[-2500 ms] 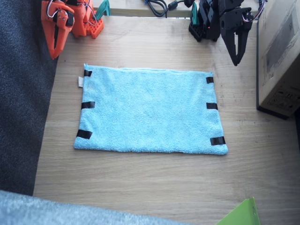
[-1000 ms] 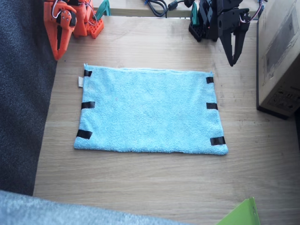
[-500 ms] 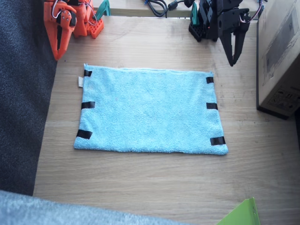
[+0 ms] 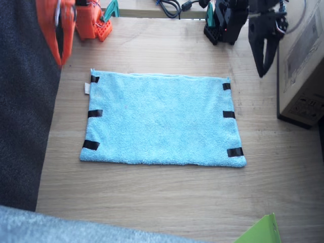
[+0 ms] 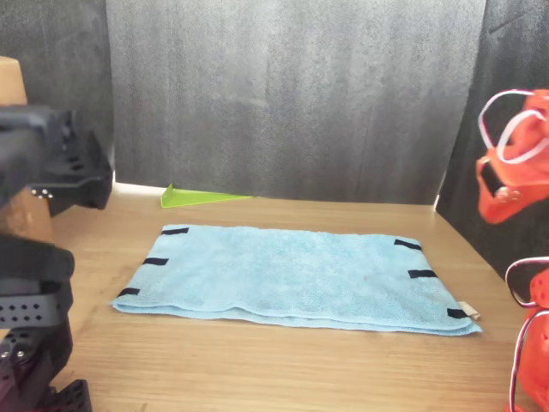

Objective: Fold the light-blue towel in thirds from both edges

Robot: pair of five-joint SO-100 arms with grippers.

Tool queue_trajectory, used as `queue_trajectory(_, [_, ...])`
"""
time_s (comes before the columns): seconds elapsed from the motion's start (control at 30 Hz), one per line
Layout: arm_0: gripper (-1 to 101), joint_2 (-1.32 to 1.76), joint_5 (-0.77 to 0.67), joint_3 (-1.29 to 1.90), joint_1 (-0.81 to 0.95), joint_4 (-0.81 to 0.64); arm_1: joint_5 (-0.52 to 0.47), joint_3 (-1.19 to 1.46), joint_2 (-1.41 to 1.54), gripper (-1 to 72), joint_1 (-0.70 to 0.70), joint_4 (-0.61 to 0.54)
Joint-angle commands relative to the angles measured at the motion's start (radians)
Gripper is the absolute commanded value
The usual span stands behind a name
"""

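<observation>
The light-blue towel [image 4: 162,119] [image 5: 300,275] lies flat and spread out on the wooden table [image 4: 152,197]. Both edges carry three black tape strips, one short side [image 4: 93,113] towards the right arm, the other [image 4: 229,114] towards the left arm. A white tag [image 4: 87,88] sticks out at a far corner. My orange right gripper [image 4: 61,61] hangs point-down beyond the towel's far corner, fingers together, holding nothing. My black left gripper [image 4: 262,73] points down just past the opposite far corner, also closed and empty. In the front view both arms show only as blurred bodies.
A cardboard box [image 4: 304,61] stands close beside the left arm at the table's side. A green sheet [image 4: 258,232] [image 5: 202,197] lies at the near edge. Dark cloth [image 4: 25,126] covers the side by the right arm, pale fuzzy fabric [image 4: 50,225] the near corner.
The left gripper has swung outward toward the box and slightly lower. The right gripper has shifted outward and up toward the frame edge. The towel has not moved.
</observation>
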Motion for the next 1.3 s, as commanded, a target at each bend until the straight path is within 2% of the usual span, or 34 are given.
queue_trajectory(0.0, [0, -0.153, 0.012, -0.146, -0.025, 0.054, -0.003, -0.084, -0.143, -0.1, 0.046, 0.015])
queue_trajectory(0.2, [0, -0.27, 0.006, -0.218, -0.06, 0.077, -0.003, -0.133, -0.19, 0.2, 0.078, 0.018])
queue_trajectory(0.37, [0, -0.33, 0.0, -0.247, -0.089, 0.078, -0.009, -0.19, -0.278, 5.2, 0.121, 0.049])
queue_trajectory(0.6, [0, -0.423, -0.002, -0.23, -0.138, 0.052, -0.005, -0.229, -0.387, 7.5, 0.133, 0.058])
queue_trajectory(0.93, [0, -0.434, -0.014, -0.176, -0.16, 0.014, 0.002, -0.187, -0.439, 11.7, 0.152, 0.023])
queue_trajectory(1.1, [14, -0.434, -0.012, -0.172, -0.187, 0.017, 0.006, -0.184, -0.448, 13.5, 0.17, 0.029])
queue_trajectory(1.27, [20, -0.436, -0.014, -0.173, -0.236, 0.025, 0.011, -0.183, -0.451, 13.9, 0.173, 0.032])
